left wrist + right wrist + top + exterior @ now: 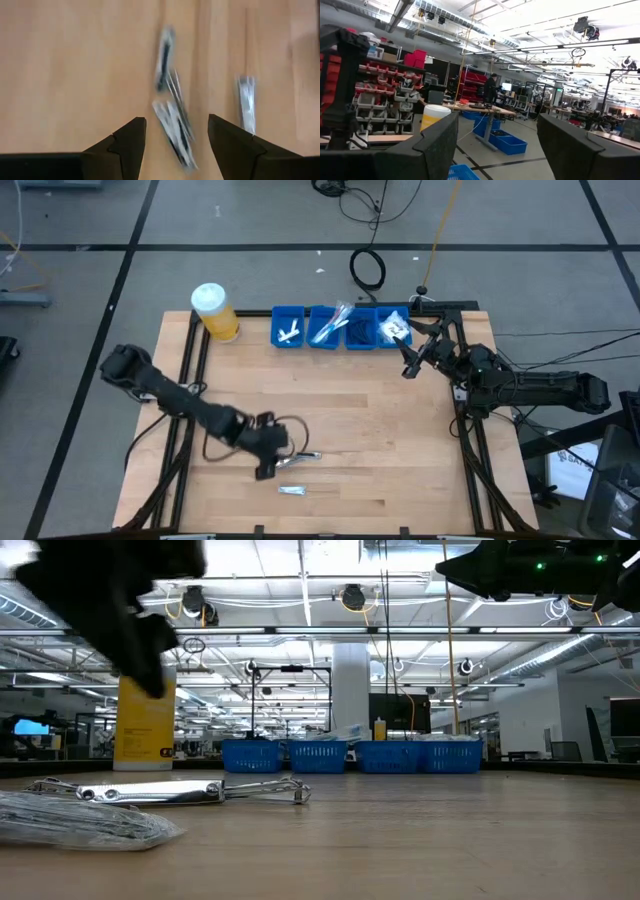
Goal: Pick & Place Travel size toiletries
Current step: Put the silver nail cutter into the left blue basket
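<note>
1. Left gripper [175,145]: fingers parted, grasping nothing, poised over a silver nail clipper [172,122] on the wooden table [400,440].
2. Second silver item [293,490], possibly a sachet: just beside the clipper.
3. Right gripper [408,368]: spread wide, empty, raised near the blue bins [340,330].
4. Yellow jar [215,312]: beside the bins.

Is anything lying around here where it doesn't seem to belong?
Yes. Two small silvery items lie loose on the bare wood near the table's front edge, far from the blue bins along the back: a metal clipper-like piece under the open left gripper, and a wrapped packet beside it. Nothing looks spilled or broken.
</note>
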`<state>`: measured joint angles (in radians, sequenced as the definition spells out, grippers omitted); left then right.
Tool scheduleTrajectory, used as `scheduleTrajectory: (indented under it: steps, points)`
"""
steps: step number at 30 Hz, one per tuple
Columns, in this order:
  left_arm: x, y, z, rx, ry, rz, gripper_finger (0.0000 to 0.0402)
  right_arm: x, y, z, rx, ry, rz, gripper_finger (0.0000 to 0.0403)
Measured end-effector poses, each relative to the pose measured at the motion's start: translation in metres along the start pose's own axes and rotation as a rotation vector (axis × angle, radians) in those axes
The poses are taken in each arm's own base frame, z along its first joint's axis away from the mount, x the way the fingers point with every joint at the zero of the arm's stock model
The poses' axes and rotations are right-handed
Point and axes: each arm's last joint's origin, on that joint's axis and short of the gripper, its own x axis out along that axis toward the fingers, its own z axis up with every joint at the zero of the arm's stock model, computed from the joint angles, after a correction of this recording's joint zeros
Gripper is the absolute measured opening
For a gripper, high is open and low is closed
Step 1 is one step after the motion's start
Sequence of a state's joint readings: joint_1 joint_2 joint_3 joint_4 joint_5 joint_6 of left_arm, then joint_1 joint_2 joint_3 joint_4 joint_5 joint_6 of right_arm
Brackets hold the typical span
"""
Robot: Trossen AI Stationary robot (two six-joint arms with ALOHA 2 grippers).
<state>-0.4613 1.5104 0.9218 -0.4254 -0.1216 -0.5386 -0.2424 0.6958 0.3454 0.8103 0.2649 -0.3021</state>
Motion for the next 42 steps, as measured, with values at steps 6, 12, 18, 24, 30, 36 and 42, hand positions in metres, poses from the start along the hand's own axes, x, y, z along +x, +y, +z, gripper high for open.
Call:
scheduleTrajectory:
  steps: [6, 12, 18, 24, 30, 36, 42]
  points:
    - [0.011, -0.023, -0.022, -0.095, 0.086, 0.006, 0.0185, 0.000, 0.000, 0.000, 0.007, -0.001, 0.000, 0.0256]
    - [0.030, -0.026, -0.035, -0.138, 0.159, 0.059, 0.0157, 0.000, 0.000, -0.001, 0.030, 0.007, 0.005, 0.0256]
    - [0.052, -0.020, -0.041, -0.175, 0.213, 0.121, 0.0154, 0.000, 0.001, -0.003, 0.025, 0.028, 0.011, 0.0256]
    - [0.061, -0.015, -0.040, -0.223, 0.224, 0.153, 0.0152, 0.000, 0.001, -0.004, 0.024, 0.036, 0.014, 0.0256]
    - [0.063, -0.007, -0.039, -0.200, 0.197, 0.228, 0.0152, 0.000, 0.001, -0.004, 0.043, 0.040, 0.015, 0.0256]
    - [0.064, 0.000, -0.035, -0.163, 0.197, 0.245, 0.0139, 0.000, 0.001, -0.004, 0.043, 0.044, 0.016, 0.0256]
    - [0.065, 0.007, -0.031, -0.176, 0.194, 0.264, 0.0050, 0.000, 0.002, -0.005, 0.041, 0.051, 0.019, 0.0256]
